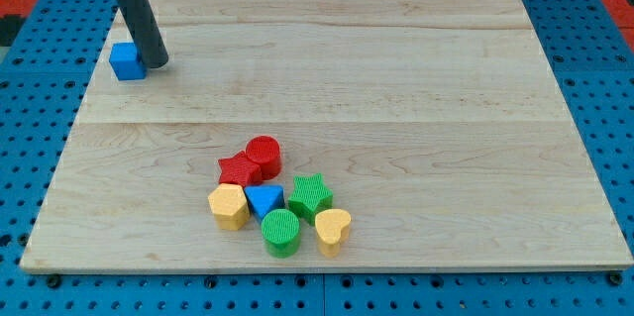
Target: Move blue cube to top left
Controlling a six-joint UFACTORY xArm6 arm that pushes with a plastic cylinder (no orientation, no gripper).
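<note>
The blue cube [126, 61] sits near the board's left edge, toward the view's top left. My tip [156, 60] rests on the board right beside the cube's right side, touching or nearly touching it. The dark rod rises from there up and to the left, out of the view's top.
A cluster of blocks lies at the lower middle of the wooden board [396, 78]: red cylinder [264, 155], red star [238, 170], yellow block [229, 206], blue triangle [264, 199], green star [310, 195], green cylinder [281, 232], yellow heart [332, 230]. Blue pegboard surrounds the board.
</note>
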